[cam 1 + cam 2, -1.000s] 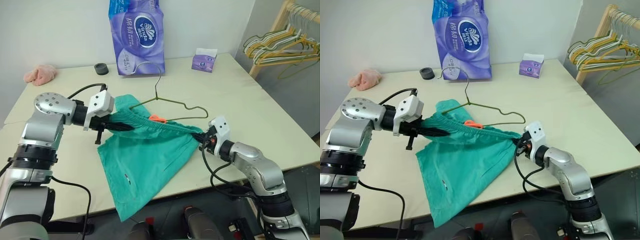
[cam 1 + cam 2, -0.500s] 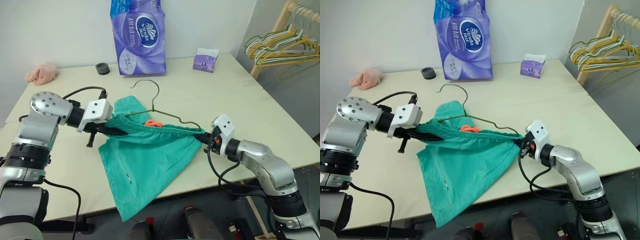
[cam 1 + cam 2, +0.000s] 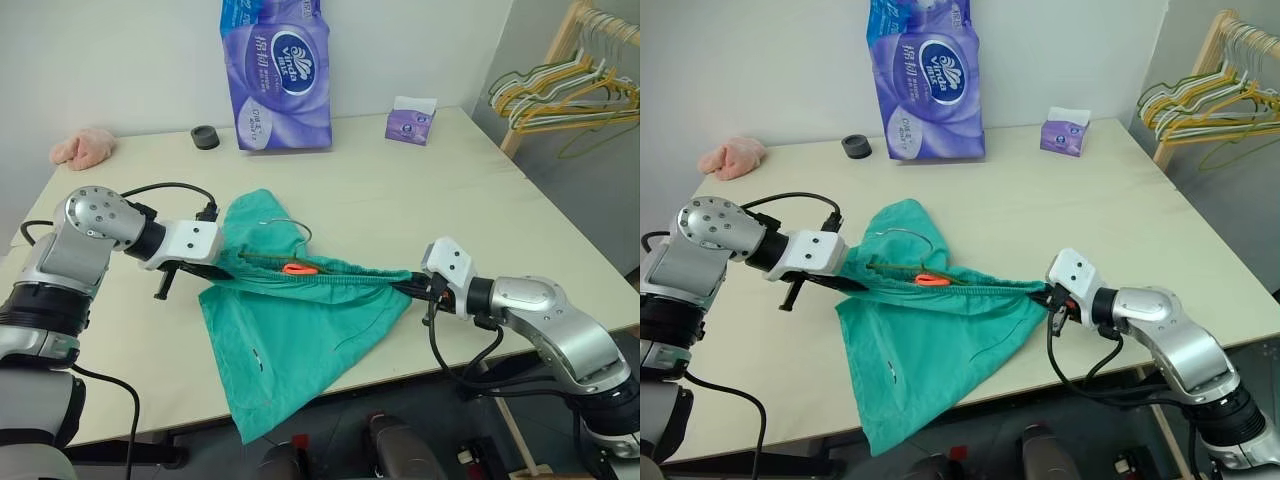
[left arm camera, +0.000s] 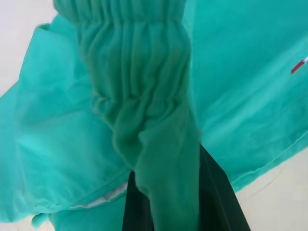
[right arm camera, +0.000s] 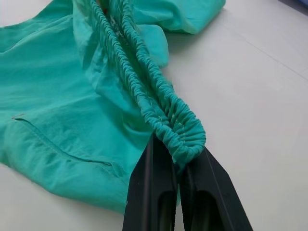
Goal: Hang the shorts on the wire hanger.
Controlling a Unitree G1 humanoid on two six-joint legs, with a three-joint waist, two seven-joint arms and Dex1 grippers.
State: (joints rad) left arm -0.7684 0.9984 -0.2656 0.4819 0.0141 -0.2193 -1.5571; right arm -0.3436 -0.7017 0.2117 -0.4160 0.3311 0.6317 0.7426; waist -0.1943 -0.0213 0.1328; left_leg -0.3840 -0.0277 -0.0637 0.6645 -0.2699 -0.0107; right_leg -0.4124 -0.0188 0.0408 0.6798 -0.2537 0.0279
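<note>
Pinching one end of the gathered waistband each, the left gripper (image 3: 222, 266) and right gripper (image 3: 408, 284) hold the shorts (image 3: 290, 335) stretched taut above the table (image 3: 420, 200), fingers (image 5: 154, 192) pressed onto the fabric. The wire hanger (image 3: 285, 225) lies inside the waistband, its hook toward 12 o'clock. An orange tag (image 3: 297, 268) sits mid-waistband. The lower corner of one leg drapes over the table's 6 o'clock edge.

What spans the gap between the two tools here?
The stretched waistband of the shorts, with the wire hanger tucked in, runs from left tool to right tool; left eye view.
</note>
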